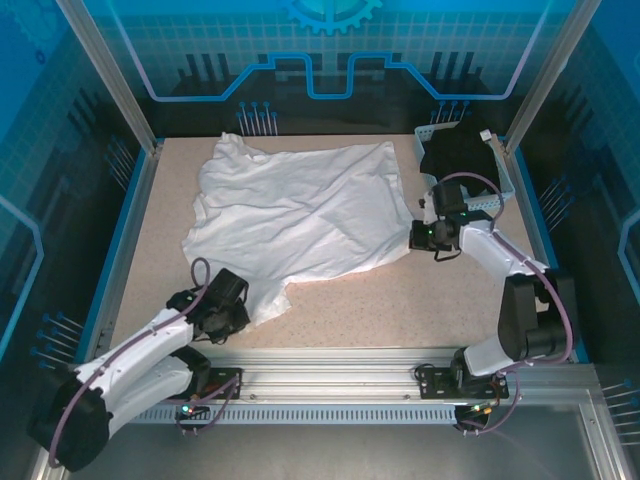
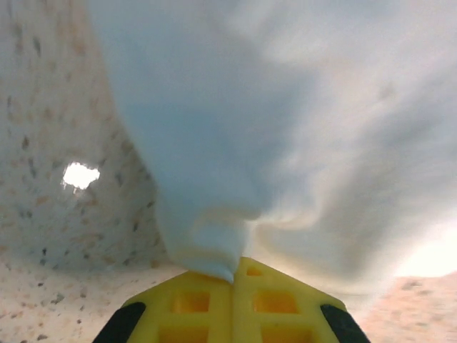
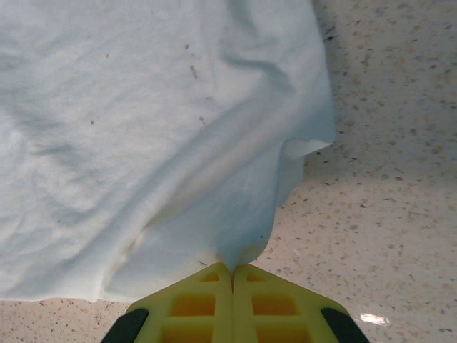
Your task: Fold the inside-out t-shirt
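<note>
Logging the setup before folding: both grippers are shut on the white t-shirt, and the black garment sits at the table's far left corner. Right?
No: the black garment sits at the far right corner, per the top external view. The left gripper and right gripper are indeed shut on the white t-shirt.

The surface (image 1: 400, 300) is a beige, dark-speckled top with blue edging along its sides. A white t-shirt (image 1: 300, 215) lies crumpled and spread over its far-left and middle parts, one corner reaching toward the near-left edge. At the far-right corner stands a pale perforated basket (image 1: 428, 138) with a black garment (image 1: 455, 155) in it. The near-right part lies bare.
</note>
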`<state>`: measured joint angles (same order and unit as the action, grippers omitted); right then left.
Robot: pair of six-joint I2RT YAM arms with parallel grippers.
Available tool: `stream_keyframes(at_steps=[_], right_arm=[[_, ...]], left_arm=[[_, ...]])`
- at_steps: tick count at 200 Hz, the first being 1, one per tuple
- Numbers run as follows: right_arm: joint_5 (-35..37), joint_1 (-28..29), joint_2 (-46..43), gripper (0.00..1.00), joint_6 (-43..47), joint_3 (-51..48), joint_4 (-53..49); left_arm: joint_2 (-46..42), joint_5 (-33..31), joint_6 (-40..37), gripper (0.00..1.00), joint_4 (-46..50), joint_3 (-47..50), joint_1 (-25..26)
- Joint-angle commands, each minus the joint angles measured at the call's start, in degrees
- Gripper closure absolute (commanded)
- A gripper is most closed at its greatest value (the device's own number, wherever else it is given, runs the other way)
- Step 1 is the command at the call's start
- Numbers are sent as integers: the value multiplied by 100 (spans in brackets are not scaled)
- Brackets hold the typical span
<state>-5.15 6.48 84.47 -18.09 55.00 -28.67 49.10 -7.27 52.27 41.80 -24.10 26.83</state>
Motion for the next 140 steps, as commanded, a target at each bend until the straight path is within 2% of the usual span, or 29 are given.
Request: stream_keyframes(at_steps=[1, 24, 56, 90, 118, 140], right_arm=[[-433, -513, -510, 100, -189, -192, 246], [-634, -887, -1086, 100, -369, -254, 438], [-505, -1049, -1863, 100, -384, 29, 405], [-490, -1109, -2657, 100, -286, 773, -119], [-167, -1116, -3432, 100, -78, 1555, -841], [-39, -1121, -3971, 100, -32, 2082, -1135]], left_arm=[[-480, -288, -582, 100, -70, -643, -366], [-813, -547, -1099, 100, 39, -1357, -867], [-1099, -853, -1836, 100, -217, -2498, -1434], [-1184, -1336, -2659, 100, -280, -4077, -1474], [-1085, -1581, -3306, 100, -32, -5465, -1470], [-932, -1994, -3694, 100, -73, -6145, -1470]])
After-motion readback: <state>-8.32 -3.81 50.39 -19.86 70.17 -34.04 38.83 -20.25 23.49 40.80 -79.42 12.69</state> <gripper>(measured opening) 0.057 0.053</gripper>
